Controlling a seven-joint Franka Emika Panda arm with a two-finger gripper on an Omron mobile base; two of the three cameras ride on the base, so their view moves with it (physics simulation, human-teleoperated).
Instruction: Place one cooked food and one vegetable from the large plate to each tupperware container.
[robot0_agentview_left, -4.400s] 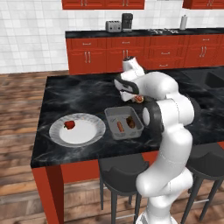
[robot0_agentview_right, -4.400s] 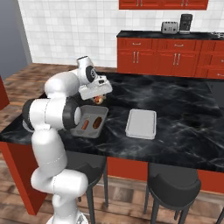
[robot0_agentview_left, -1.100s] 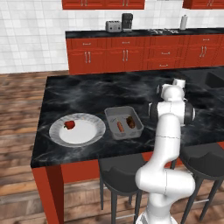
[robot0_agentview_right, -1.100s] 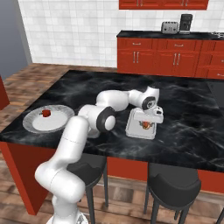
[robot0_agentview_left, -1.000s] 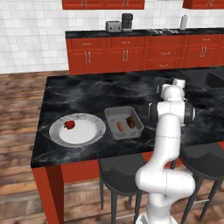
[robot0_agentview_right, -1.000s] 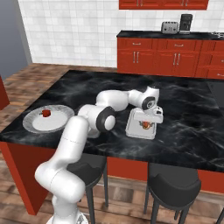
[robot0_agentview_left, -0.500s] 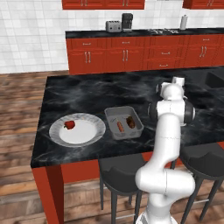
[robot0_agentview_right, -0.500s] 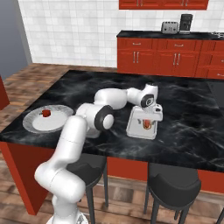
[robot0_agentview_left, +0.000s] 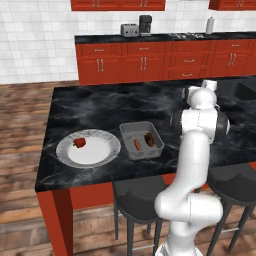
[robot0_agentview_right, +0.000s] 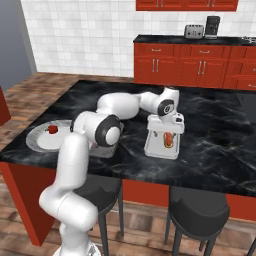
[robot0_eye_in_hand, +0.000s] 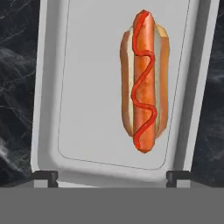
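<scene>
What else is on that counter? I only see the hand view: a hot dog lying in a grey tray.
Observer: A second tray sits further along the counter, holding a sausage and a dark brown lump.
Visitor: Is any food left to move?
Observer: Yes, a small red vegetable lies on a round plate beside that second tray.
Visitor: Is the robot holding the hot dog?
Observer: No. From the right base view, the hot dog lies in its tray and the gripper hangs above it, fingers spread wide.
</scene>
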